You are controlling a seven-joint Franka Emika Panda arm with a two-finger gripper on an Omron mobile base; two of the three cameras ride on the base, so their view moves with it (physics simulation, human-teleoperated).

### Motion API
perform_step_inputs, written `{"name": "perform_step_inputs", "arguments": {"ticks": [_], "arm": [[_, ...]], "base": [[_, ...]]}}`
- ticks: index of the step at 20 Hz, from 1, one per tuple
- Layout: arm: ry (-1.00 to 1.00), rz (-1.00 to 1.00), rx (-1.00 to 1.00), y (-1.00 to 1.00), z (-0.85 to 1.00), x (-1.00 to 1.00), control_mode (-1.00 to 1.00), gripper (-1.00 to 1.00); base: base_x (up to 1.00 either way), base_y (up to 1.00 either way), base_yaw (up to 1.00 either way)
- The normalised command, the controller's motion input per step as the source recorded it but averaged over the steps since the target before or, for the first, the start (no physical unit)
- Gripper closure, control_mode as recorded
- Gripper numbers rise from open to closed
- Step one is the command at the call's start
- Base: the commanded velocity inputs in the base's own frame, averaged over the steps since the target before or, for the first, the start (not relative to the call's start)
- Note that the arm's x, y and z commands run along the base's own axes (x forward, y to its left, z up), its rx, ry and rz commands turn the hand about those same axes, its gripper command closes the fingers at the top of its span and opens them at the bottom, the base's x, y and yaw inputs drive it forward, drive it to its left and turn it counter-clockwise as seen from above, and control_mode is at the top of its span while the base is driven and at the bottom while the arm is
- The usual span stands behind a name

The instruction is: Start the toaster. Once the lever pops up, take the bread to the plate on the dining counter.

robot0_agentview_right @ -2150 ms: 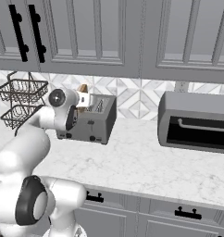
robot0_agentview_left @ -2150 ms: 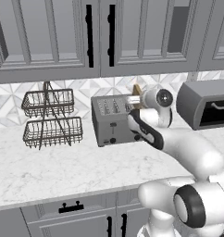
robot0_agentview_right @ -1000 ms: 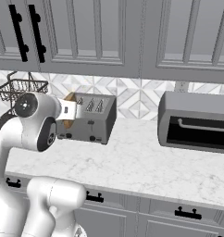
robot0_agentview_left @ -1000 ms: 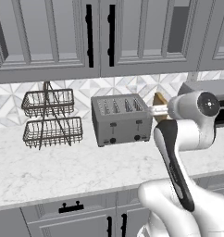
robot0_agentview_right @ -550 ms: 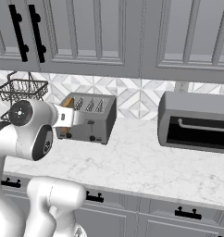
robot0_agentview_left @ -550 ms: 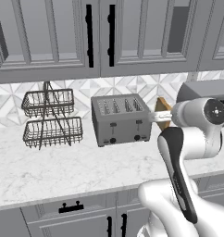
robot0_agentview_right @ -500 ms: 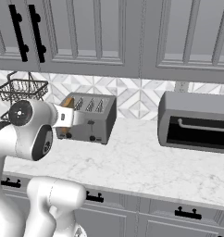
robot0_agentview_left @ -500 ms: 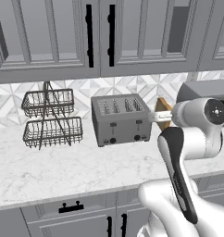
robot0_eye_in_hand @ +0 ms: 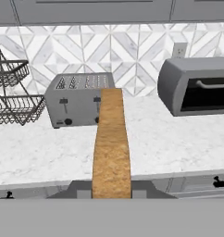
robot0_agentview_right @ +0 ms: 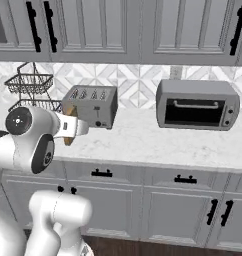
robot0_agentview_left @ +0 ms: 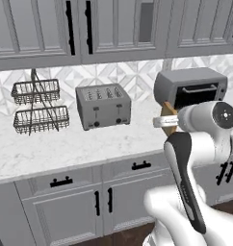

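honestly, your gripper looks clamped on the bread edge-on, off the toaster, though the fingertips are hidden. drive off sharply and that thin slice could slip.

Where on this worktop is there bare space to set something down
The widest bare patch is the marble worktop between the toaster and the toaster oven, running to the front edge. A strip in front of the toaster is free too. It is crowded at the left, where the wire basket rack stands beside the toaster.
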Motion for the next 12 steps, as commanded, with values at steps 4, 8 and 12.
{"name": "perform_step_inputs", "arguments": {"ticks": [4, 8, 12], "arm": [[0.00, 0.00, 0.00, 0.00, 0.00, 0.00, 1.00, 1.00], [0.00, 0.00, 0.00, 0.00, 0.00, 0.00, 1.00, 1.00], [0.00, 0.00, 0.00, 0.00, 0.00, 0.00, 1.00, 1.00]], "base": [[-0.34, -0.30, -0.65], [-0.02, -0.09, -0.86], [0.00, 0.00, -0.92]]}}
